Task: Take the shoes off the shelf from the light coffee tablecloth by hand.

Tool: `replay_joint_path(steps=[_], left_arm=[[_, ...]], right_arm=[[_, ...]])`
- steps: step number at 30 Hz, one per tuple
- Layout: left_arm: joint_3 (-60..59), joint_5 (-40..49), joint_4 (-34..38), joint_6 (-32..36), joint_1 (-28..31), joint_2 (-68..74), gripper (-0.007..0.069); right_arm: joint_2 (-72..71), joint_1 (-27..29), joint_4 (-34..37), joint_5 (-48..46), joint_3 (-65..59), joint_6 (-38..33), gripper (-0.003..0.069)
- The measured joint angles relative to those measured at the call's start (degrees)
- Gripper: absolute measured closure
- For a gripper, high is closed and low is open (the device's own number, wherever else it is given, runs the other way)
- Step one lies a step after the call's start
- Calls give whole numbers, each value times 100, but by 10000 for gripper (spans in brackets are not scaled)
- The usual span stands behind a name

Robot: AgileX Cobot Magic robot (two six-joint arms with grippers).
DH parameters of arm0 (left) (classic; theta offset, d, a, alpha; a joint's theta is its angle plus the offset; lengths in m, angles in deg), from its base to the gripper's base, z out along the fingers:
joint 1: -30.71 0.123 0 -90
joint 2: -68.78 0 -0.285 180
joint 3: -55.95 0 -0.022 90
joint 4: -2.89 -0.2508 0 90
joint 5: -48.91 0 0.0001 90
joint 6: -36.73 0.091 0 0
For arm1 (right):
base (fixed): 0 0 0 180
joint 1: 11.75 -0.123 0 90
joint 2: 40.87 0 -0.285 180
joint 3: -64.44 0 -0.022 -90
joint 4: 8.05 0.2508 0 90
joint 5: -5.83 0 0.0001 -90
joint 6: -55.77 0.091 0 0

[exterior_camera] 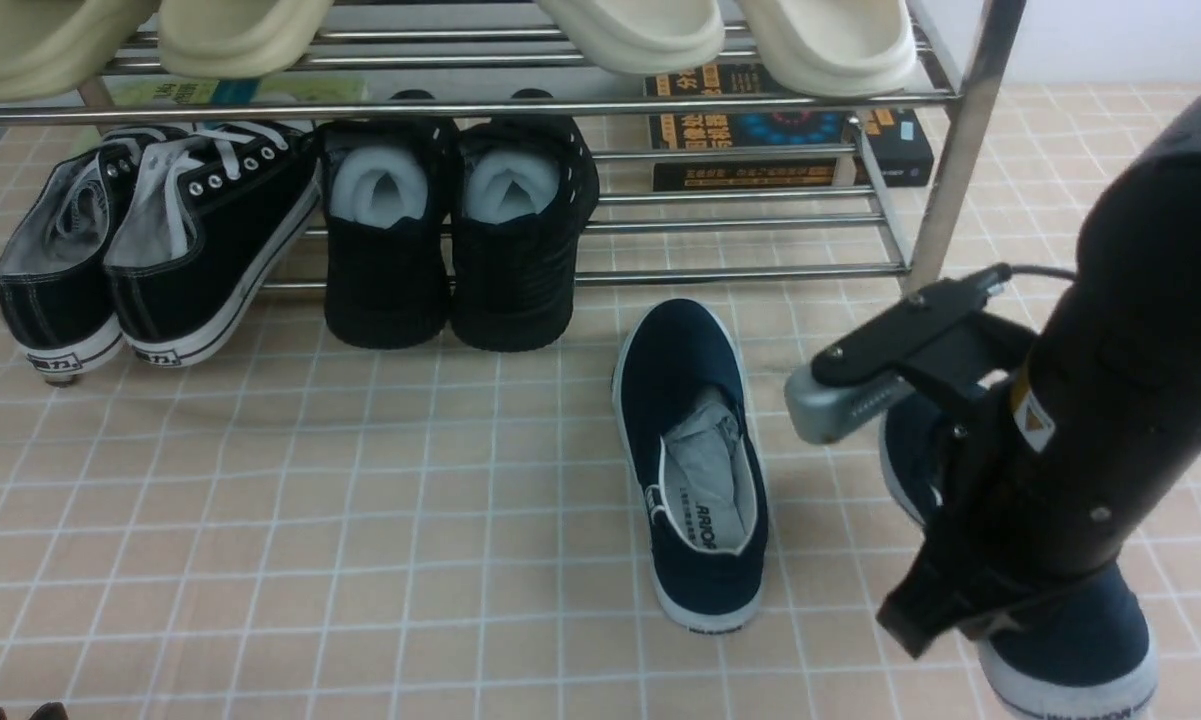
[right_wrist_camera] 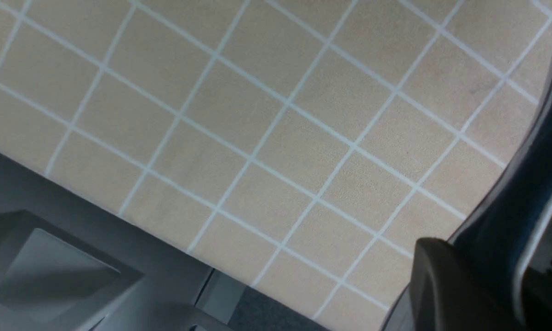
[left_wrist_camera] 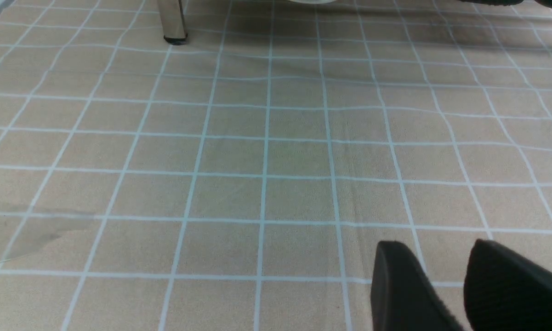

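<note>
The right tool [right_wrist_camera: 480,262] is clamped on the side wall of one navy slip-on [exterior_camera: 1070,630], a pad on either face of the fabric. That shoe is at the right of the front view, partly hidden behind the arm; it looks raised, though whether its sole touches the tablecloth [exterior_camera: 360,520] I cannot tell. The left tool [left_wrist_camera: 434,243] holds nothing, its fingertips a little apart over bare cloth.

The other slip-on [exterior_camera: 700,590] sits upright on the cloth in front of the shelf [exterior_camera: 750,272], toe towards it. With both navy shoes off the shelf, the step in hand seems to be setting down the second. The next move probably calls for lining it up beside its mate, lowering it until the sole lies flat, then spreading the pads and lifting straight away so the collar does not snag.

Bare cloth lies between the two slip-ons, enough for a careful placement, and a wide stretch is open to the left of the placed shoe. The tight spots are the placed shoe's side and the shelf's right leg [exterior_camera: 960,150] behind. In the right wrist view a grey structure [right_wrist_camera: 165,276] borders the cloth, so a swing that way may have less room.
</note>
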Motion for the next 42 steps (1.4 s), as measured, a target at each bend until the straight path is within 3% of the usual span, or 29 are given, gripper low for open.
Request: replay_joint_path(steps=[9, 24, 33, 42], left_arm=[[0, 0, 0, 0, 0, 0, 382], [0, 0, -6, 0, 0, 0, 382], [0, 0, -16, 0, 0, 0, 382], [0, 0, -40, 0, 0, 0, 382]], right_arm=[[-5, 0, -679, 1133, -88, -12, 613], [687, 0, -586, 2089, -93, -12, 613], [1093, 6, -940, 2499, -93, -12, 613], [1307, 401, -809, 2826, -93, -18, 614]])
